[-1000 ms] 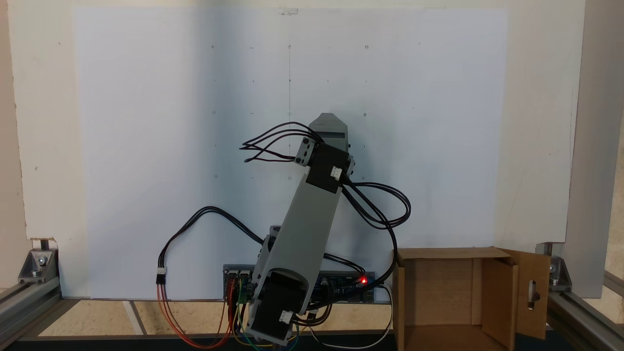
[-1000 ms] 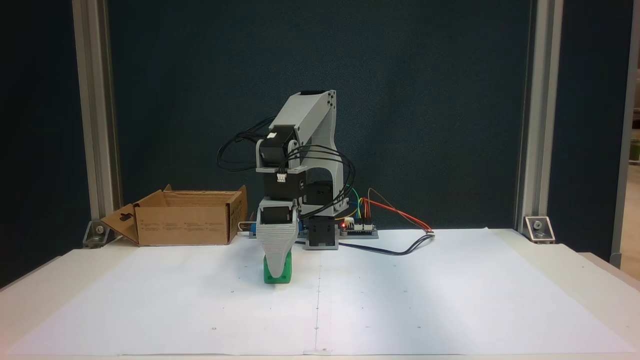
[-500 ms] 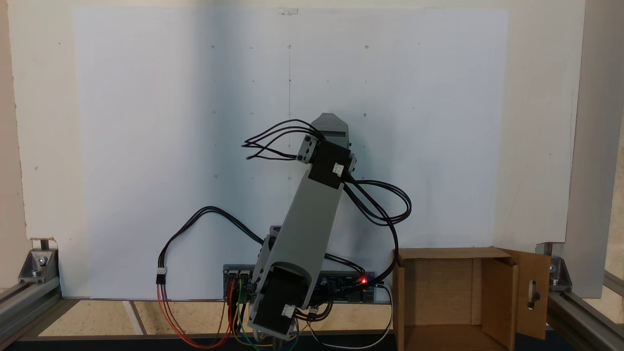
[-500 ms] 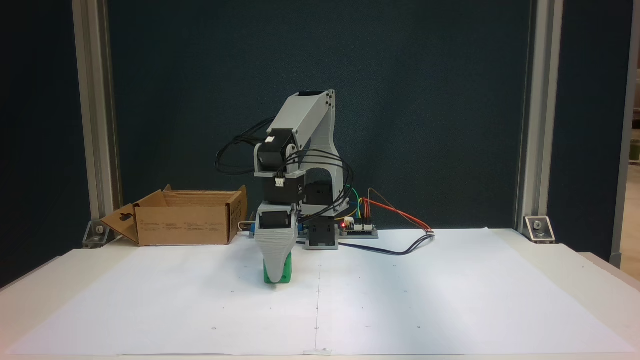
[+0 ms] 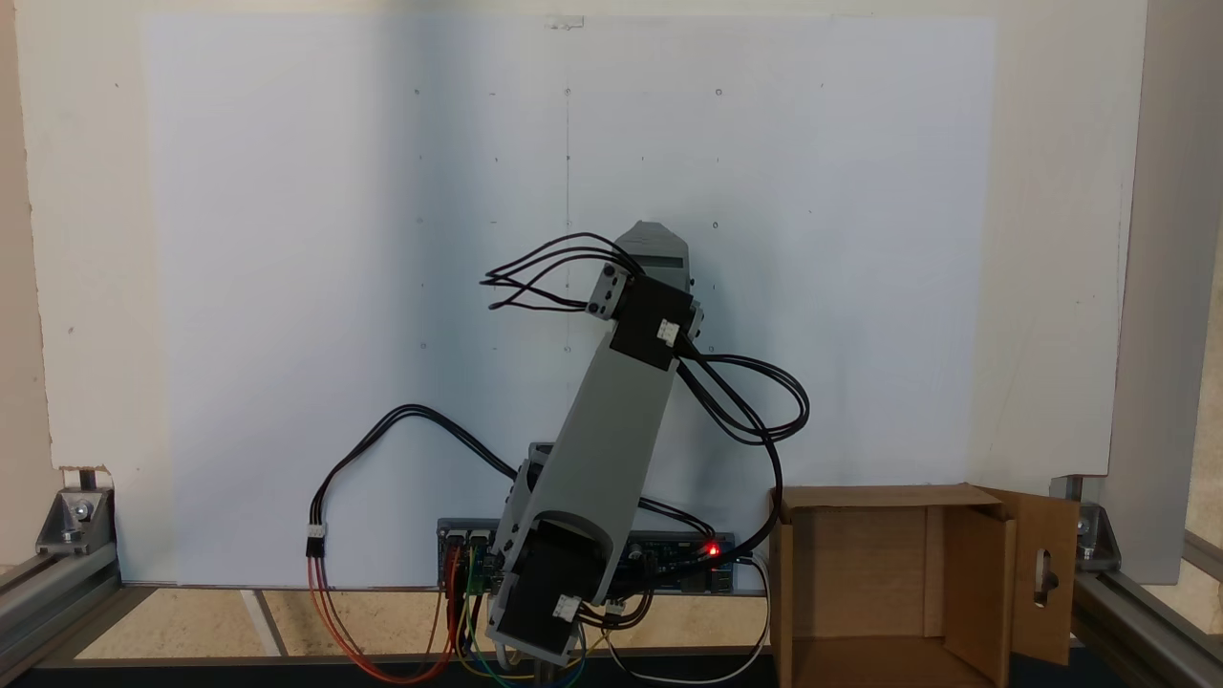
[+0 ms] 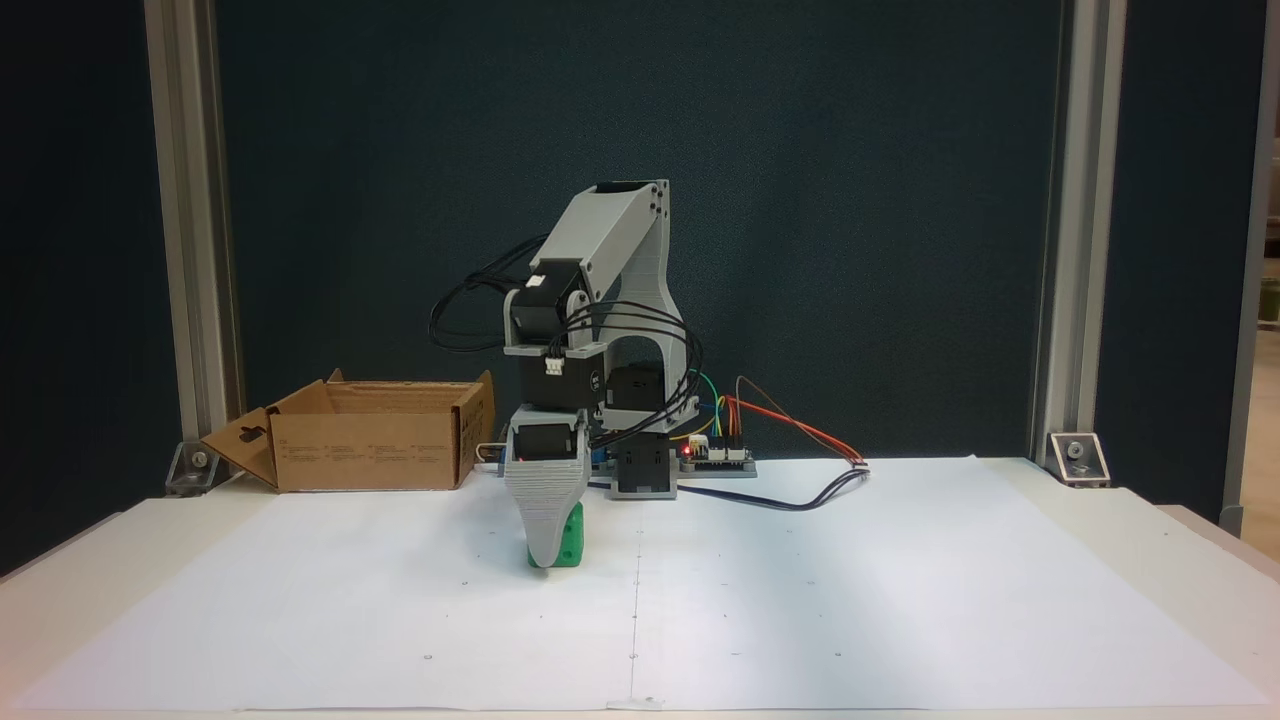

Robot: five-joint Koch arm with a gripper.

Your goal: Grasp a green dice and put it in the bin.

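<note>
One cardboard bin stands at the far left of the counter in a fixed view, its top open and a flap with a slot-shaped cutout folded out to the left; in a fixed view from above the arm, the same box sits at the lower right with its slotted flap on the right. To the right of the box, close beside it, the grey arm bends down over the white paper sheet. Its pincer points straight down, with the broad ribbed grey jaw facing the camera and its tip at the paper. Just behind and right of that jaw sits the green dice, resting on the sheet and partly covered by the jaw. Only one jaw shows, so I cannot tell whether the pincer is clenched or released, nor whether it grips the dice. Farther right, behind the arm's base, a circuit board with a red light lies on the counter, and coloured wires run off to the right.
</note>
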